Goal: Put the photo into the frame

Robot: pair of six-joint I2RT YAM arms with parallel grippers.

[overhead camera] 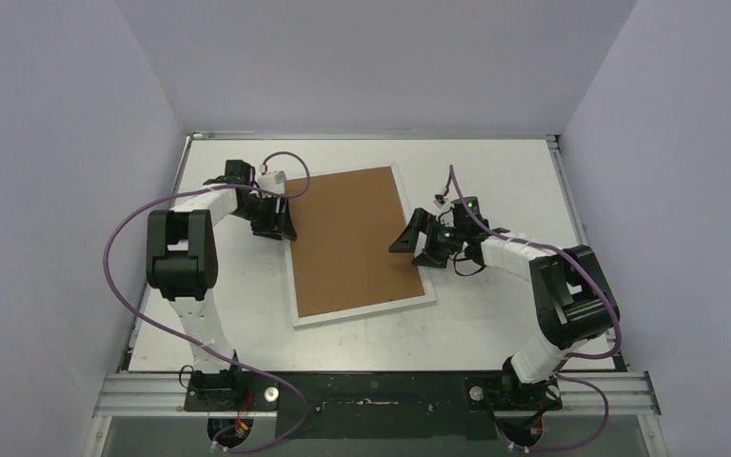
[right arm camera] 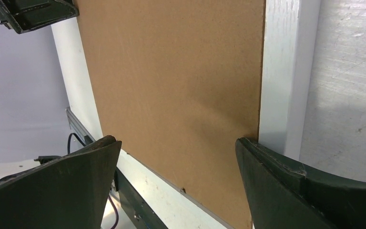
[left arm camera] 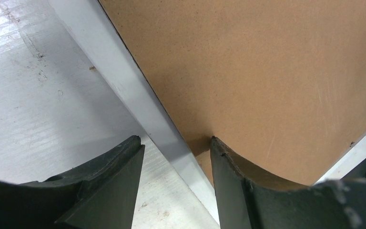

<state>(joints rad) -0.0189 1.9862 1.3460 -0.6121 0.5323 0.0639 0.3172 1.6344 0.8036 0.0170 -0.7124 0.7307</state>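
The frame (overhead camera: 362, 312) lies back up on the table (overhead camera: 504, 171), its brown board (overhead camera: 352, 238) showing. The left gripper (left arm camera: 174, 139) stands half parted astride the frame's left white edge: one finger is over the table, the other tip is down at the board just inside the rim, and nothing is clamped. The right gripper (right arm camera: 176, 140) is spread wide at the opposite edge, board between its jaws, one tip over the right rim, holding nothing
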